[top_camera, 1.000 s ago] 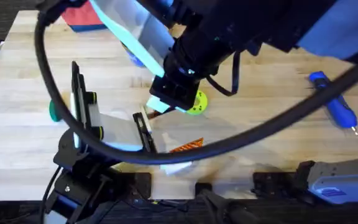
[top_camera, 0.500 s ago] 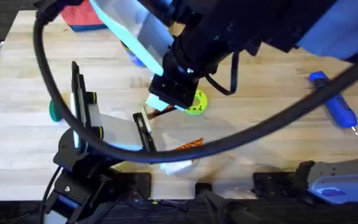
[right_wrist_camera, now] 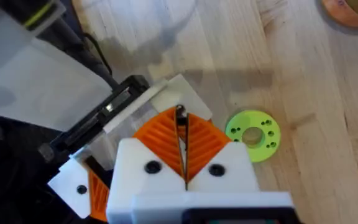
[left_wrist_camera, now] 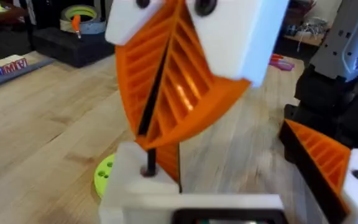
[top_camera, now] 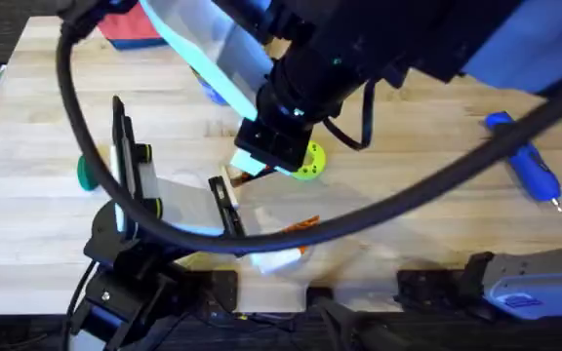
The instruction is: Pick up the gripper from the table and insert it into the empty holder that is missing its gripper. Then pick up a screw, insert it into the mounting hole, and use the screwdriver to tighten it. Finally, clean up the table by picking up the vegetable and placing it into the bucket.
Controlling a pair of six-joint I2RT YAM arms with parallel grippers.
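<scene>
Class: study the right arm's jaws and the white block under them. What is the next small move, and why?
Probably ease the right gripper straight down a little. Its jaws are shut on a thin dark screw, whose tip sits at the hole in the white finger block in the left wrist view. It looks lined up but not seated, so a short descent should feed it in.

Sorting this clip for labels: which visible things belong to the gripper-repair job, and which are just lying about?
Job in hand:
- blue screwdriver, lying on the table
- white holder block
- right gripper, shut on a thin dark pin, perhaps the screw, at the block's hole

Lying about:
- lime-green disc with holes
- red pouch at the table's far edge
</scene>
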